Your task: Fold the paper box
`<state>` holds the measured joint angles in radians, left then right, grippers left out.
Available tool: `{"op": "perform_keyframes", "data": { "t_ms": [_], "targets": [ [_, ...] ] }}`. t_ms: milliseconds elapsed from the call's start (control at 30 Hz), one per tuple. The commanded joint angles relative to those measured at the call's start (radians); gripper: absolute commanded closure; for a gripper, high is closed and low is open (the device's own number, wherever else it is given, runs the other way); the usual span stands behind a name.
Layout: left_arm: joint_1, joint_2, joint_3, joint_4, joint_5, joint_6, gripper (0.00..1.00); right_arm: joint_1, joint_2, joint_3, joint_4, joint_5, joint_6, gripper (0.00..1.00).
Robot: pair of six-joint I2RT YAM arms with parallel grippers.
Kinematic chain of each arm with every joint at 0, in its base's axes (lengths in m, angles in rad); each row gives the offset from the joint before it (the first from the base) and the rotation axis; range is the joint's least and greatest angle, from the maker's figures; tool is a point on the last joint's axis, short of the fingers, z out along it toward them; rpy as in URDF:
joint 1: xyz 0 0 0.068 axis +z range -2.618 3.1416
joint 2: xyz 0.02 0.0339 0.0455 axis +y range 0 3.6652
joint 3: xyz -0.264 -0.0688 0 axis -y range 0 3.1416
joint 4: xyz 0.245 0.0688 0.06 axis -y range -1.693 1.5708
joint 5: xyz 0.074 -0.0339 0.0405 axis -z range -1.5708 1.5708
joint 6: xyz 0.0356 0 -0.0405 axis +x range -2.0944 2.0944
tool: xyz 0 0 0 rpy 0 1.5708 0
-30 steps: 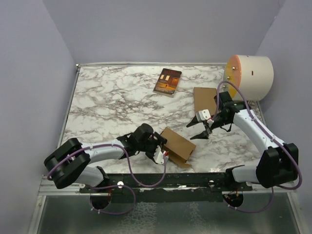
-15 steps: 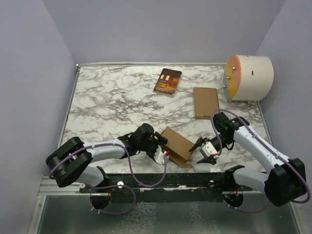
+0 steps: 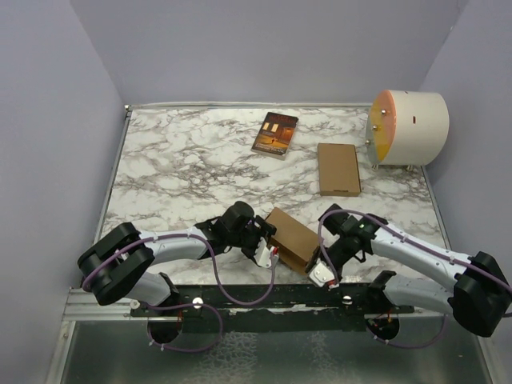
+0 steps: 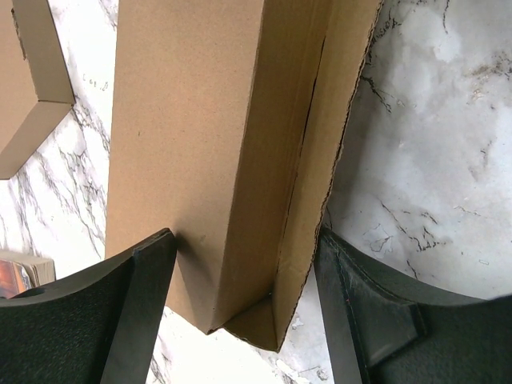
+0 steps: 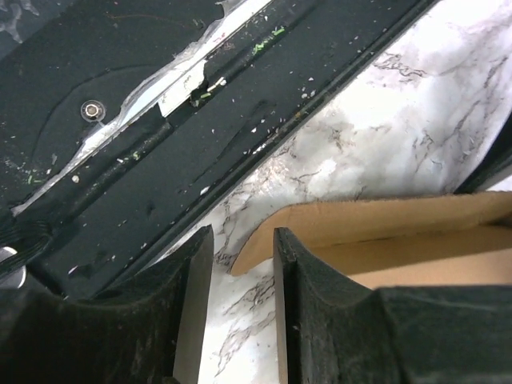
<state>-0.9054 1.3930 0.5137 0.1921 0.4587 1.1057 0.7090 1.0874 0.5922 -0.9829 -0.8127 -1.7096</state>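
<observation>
The paper box (image 3: 294, 238) is a small slim brown carton lying near the table's front edge, with an open flapped end towards each gripper. My left gripper (image 3: 262, 244) is partly open around its left end. In the left wrist view the box (image 4: 200, 144) sits between my two fingers (image 4: 136, 312), both pressing on it, at my left gripper (image 4: 244, 240). My right gripper (image 3: 324, 270) is low at the box's right end, slightly open. In the right wrist view a rounded box flap (image 5: 320, 228) lies on the marble, its tip showing in my right gripper's (image 5: 240, 236) narrow gap, ungripped.
A bigger slim brown carton (image 3: 338, 169) lies at the back right, and a dark red-brown book (image 3: 275, 134) at the back centre. A cream drum (image 3: 408, 126) stands at the far right. The black front rail (image 3: 264, 294) runs just under both grippers and also shows in the right wrist view (image 5: 120, 160).
My right arm has swung from beside the bigger carton down to the front edge, at the paper box's right end. My left gripper has kept hold of the box, barely moving.
</observation>
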Motion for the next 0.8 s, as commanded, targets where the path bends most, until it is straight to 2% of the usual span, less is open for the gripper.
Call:
{"op": "perform_keyframes", "data": {
  "t_ms": [0, 400, 767],
  "targets": [
    [-0.006, 0.026, -0.004, -0.086, 0.000, -0.029, 0.30, 0.101, 0.018, -0.025, 0.160, 0.108, 0.175, 0.65],
    [-0.006, 0.034, 0.000, -0.090, 0.003, -0.032, 0.30, 0.199, 0.014, -0.059, 0.252, 0.225, 0.279, 0.73],
    [-0.007, 0.045, 0.004, -0.095, 0.012, -0.033, 0.31, 0.222, 0.005, -0.054, 0.272, 0.271, 0.320, 0.79]
  ]
}}
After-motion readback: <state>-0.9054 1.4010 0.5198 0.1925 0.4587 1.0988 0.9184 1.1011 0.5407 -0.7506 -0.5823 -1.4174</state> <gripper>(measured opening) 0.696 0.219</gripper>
